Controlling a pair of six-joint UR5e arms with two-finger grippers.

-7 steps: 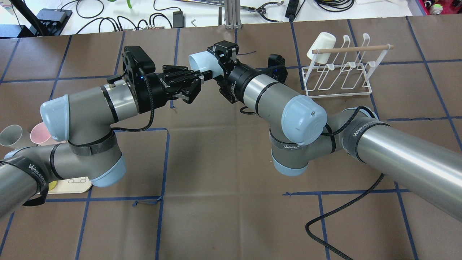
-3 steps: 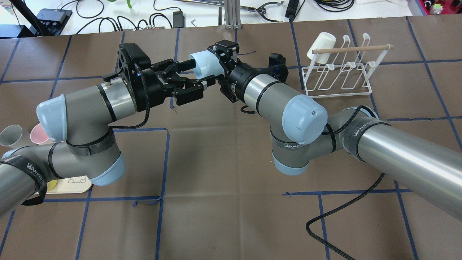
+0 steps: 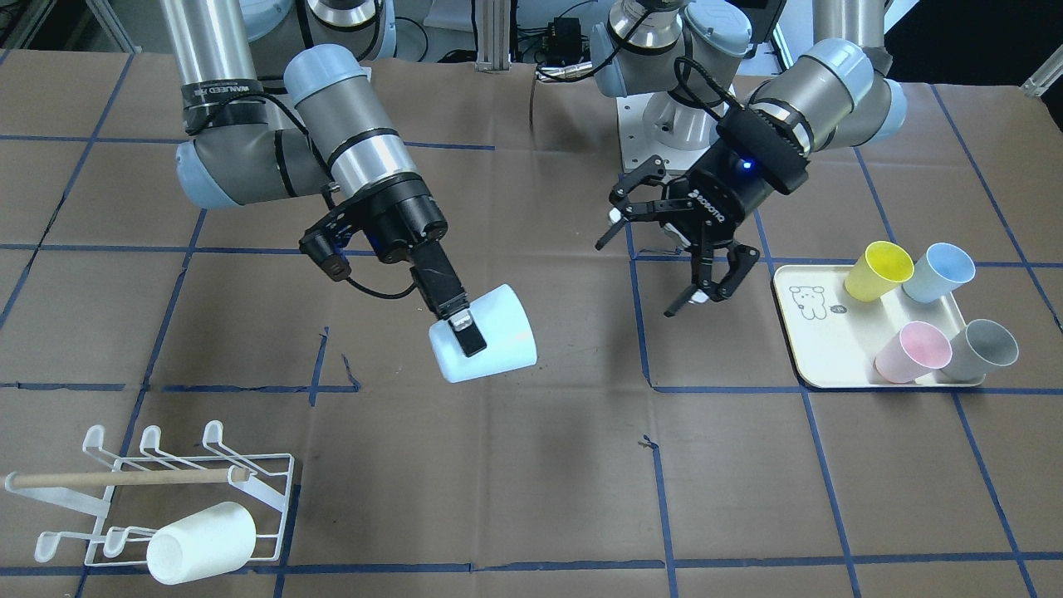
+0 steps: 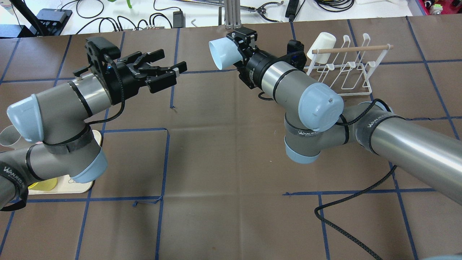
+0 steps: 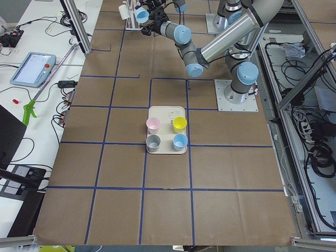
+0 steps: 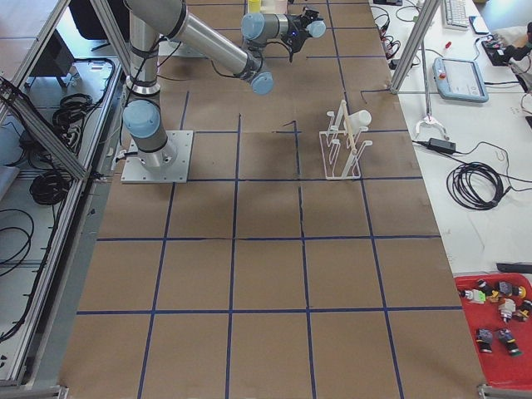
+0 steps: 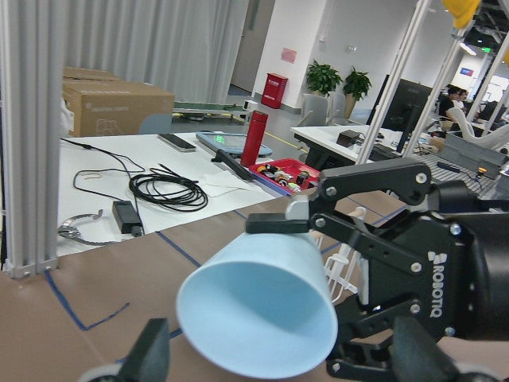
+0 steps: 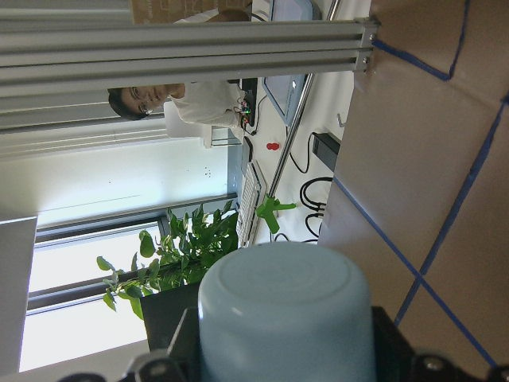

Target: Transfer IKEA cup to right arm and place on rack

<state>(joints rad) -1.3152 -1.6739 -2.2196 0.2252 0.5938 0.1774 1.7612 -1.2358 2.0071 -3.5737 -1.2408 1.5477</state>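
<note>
Right gripper (image 3: 475, 339) clamps pale blue cup (image 3: 508, 330), midair, well apart from rack (image 3: 264, 475). Left gripper (image 4: 173, 60) spread wide. Rack: one white cup (image 3: 203, 540). Tray (image 3: 818, 353): four cups (image 3: 913, 349).

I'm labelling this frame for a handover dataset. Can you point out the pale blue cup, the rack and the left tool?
pale blue cup (image 3: 505, 330): exterior front-facing view, on its side wall.
rack (image 4: 350, 49): overhead exterior view, on its wooden dowel.
left tool (image 4: 174, 60): overhead exterior view, midway between its open fingertips.

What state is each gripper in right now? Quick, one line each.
Left gripper: jaws open, empty.
Right gripper: shut on the cup.
</note>
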